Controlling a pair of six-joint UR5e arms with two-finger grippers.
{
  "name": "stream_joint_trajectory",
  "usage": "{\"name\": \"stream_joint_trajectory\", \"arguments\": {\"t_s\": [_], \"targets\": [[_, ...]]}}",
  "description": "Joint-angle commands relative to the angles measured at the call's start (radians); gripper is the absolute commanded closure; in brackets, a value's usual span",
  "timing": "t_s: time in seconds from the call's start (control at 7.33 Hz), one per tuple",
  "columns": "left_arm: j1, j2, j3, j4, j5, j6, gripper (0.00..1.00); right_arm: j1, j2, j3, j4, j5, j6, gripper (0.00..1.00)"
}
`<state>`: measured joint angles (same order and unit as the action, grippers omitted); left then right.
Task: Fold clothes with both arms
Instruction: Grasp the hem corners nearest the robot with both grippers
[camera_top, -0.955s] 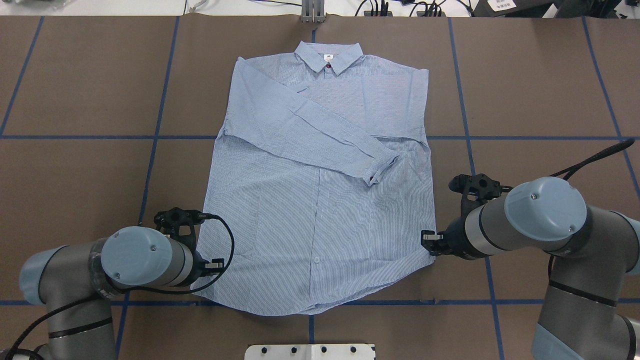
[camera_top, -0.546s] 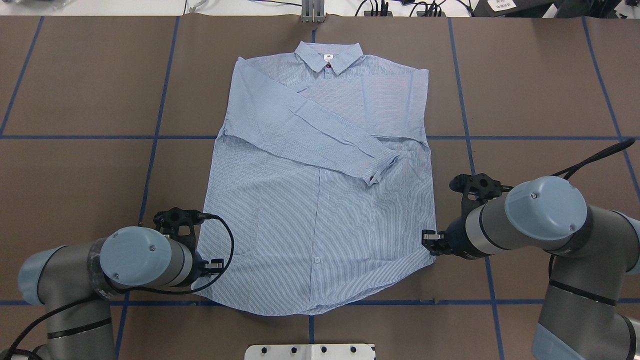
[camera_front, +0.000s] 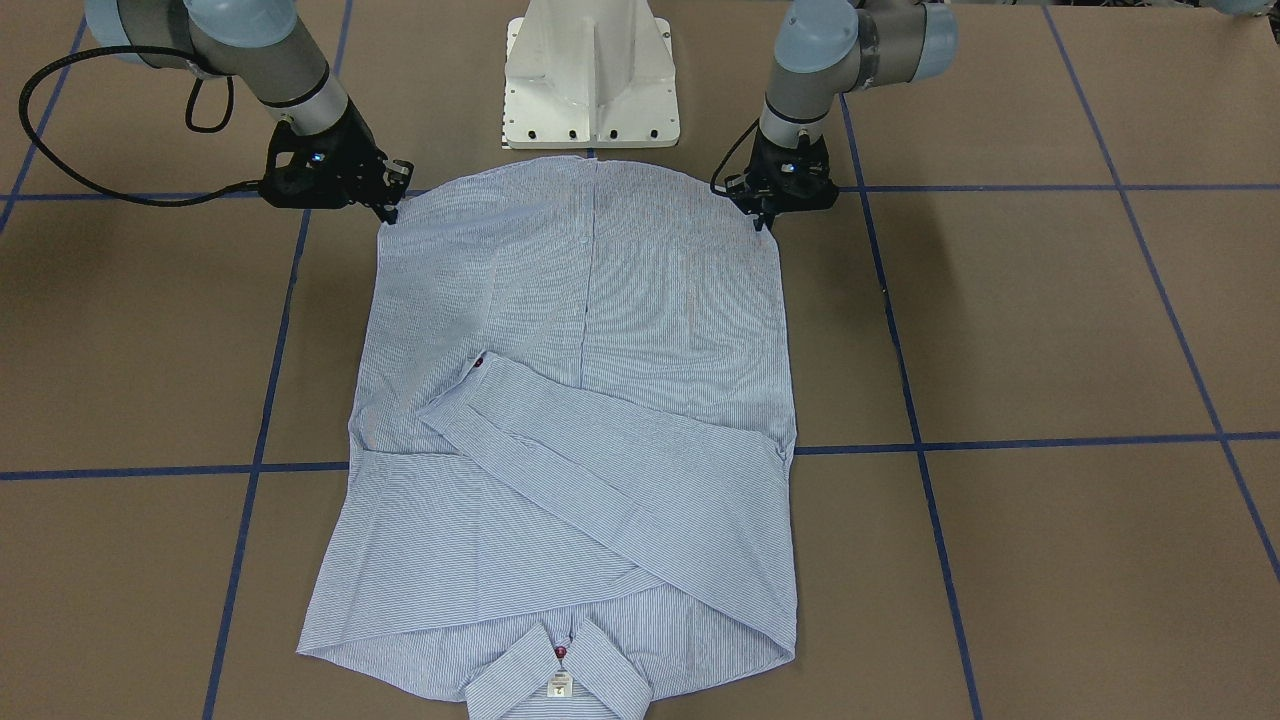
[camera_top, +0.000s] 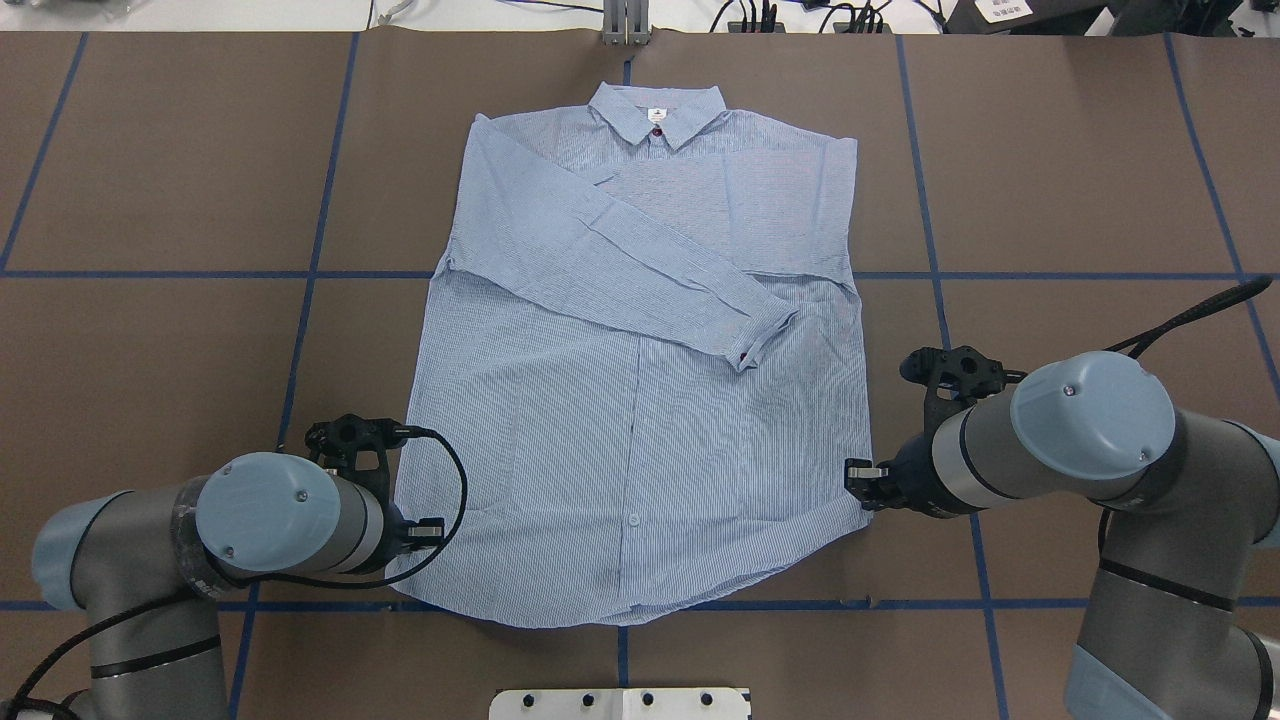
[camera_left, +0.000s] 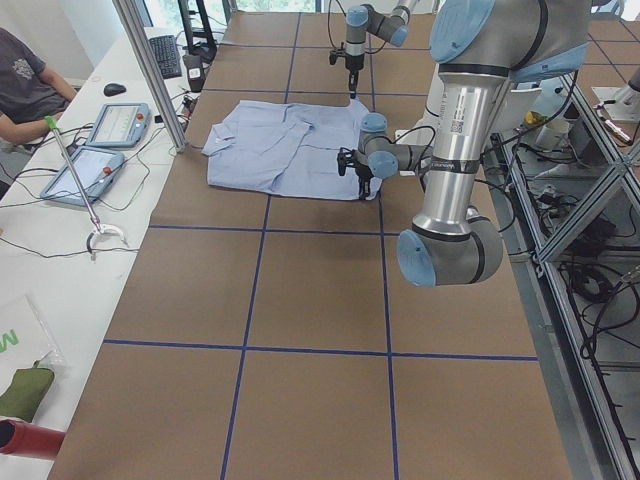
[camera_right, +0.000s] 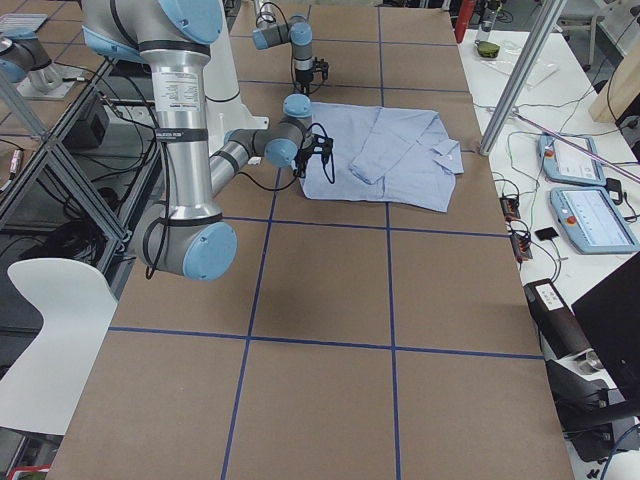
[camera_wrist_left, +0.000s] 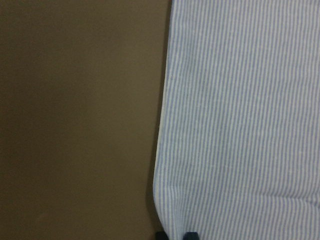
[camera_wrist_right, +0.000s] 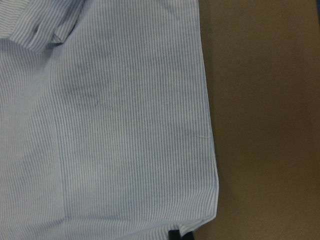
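The light blue striped shirt (camera_top: 640, 450) lies flat, front up, on the brown table (camera_top: 1050, 180). Its collar (camera_top: 656, 112) points away from the robot and both sleeves are folded across the chest. My left gripper (camera_top: 405, 545) is closing on the hem's left corner; in the left wrist view the fingertips (camera_wrist_left: 190, 235) straddle the cloth (camera_wrist_left: 240, 125) at the frame's bottom. My right gripper (camera_top: 865, 497) is shut on the hem's right corner, its tips meeting at the shirt edge (camera_wrist_right: 125, 125). In the front-facing view, the left gripper (camera_front: 765, 215) and right gripper (camera_front: 390, 210) stand at the hem's two ends.
The white pedestal base (camera_front: 590, 80) stands just behind the hem. Blue tape lines (camera_top: 300, 275) cross the brown table. Cables and a metal post (camera_top: 625, 25) line the far edge. A side table holds tablets (camera_left: 115, 125), with a seated person (camera_left: 25, 75) beside it.
The left gripper has closed further, and the shirt's near hem has barely moved. The right arm has barely moved.
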<state>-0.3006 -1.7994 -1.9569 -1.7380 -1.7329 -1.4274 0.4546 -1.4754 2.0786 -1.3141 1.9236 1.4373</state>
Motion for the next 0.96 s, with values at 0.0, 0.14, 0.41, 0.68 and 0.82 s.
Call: {"name": "stream_joint_trajectory", "arguments": {"t_s": [0.0,0.14,0.41,0.68,0.82], "targets": [[-0.008,0.002,-0.016,0.000,-0.001,-0.001,1.00,0.003,0.000,0.000,0.001,0.000,-0.001,1.00],[-0.015,0.005,-0.051,0.018,-0.002,-0.001,1.00,0.006,-0.002,0.000,0.003,0.003,-0.006,1.00],[-0.015,0.002,-0.141,0.121,-0.004,0.005,1.00,0.053,-0.008,0.002,0.009,0.069,-0.014,1.00],[-0.032,0.000,-0.137,0.126,-0.004,0.010,1.00,0.075,-0.009,0.000,0.009,0.086,-0.015,1.00],[-0.044,0.002,-0.134,0.126,-0.004,0.030,1.00,0.079,-0.009,0.000,0.009,0.094,-0.015,1.00]]}}
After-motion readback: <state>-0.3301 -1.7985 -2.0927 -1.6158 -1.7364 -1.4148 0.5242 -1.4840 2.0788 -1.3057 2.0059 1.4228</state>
